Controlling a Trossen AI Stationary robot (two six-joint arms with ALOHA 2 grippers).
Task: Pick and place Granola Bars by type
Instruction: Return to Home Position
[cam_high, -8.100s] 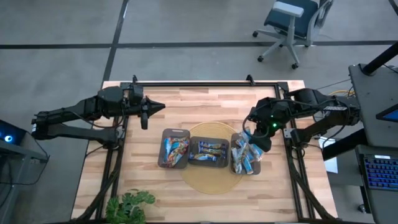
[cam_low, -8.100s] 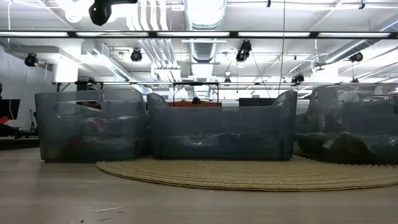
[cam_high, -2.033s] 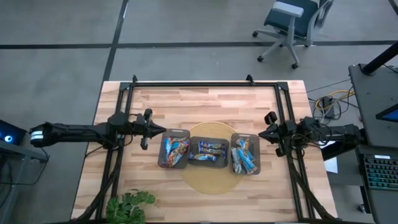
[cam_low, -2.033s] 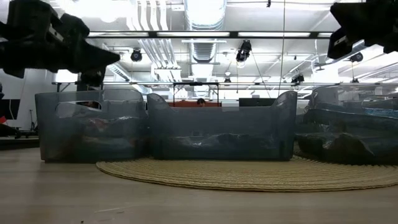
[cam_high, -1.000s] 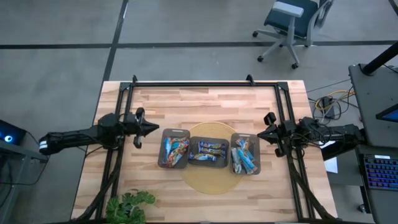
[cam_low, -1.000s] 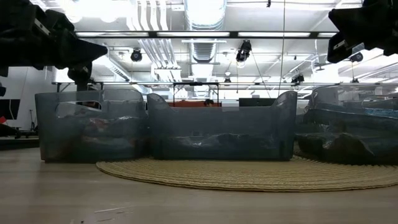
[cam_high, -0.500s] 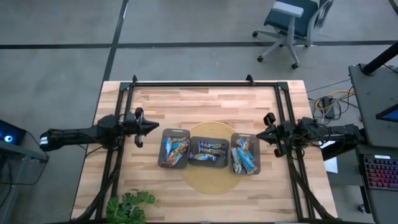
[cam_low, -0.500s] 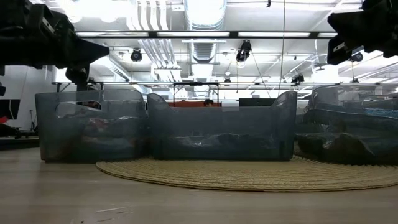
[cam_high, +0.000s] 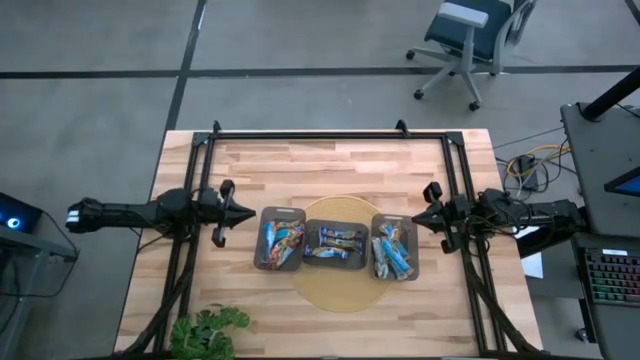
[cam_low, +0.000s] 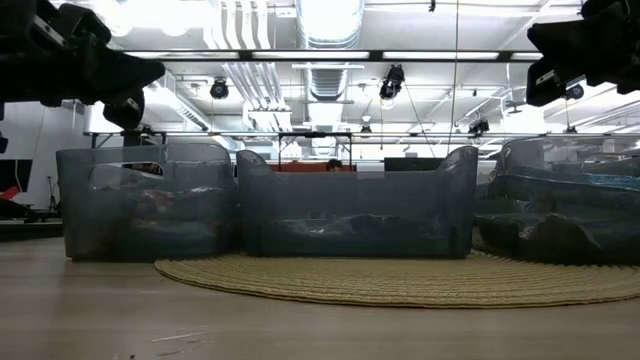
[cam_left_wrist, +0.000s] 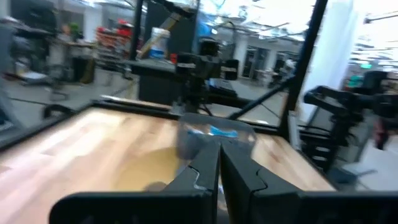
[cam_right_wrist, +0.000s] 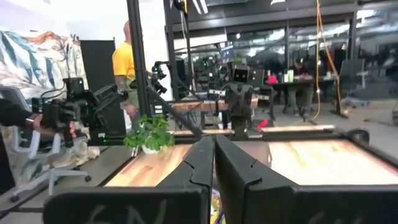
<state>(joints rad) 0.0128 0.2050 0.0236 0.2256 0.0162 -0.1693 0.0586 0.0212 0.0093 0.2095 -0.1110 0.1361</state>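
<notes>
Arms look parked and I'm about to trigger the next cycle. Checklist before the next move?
1. Left gripper clear of left tray: ok.
2. Right gripper clear of right tray: ok.
3. Both grippers shut, nothing held: ok.
4. Granola bars inside trays, none seen outside: ok.
5. Bars sorted by type: cannot tell; middle tray also holds some.

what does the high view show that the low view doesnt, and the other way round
Only the high view: the granola bars plainly, inside all three trays, plus a plant and an office chair. Only the low view: ceiling ducts of the room behind. Both: the trays, the woven mat, the left end effector and right end effector, each off to its own side of the trays.
</notes>
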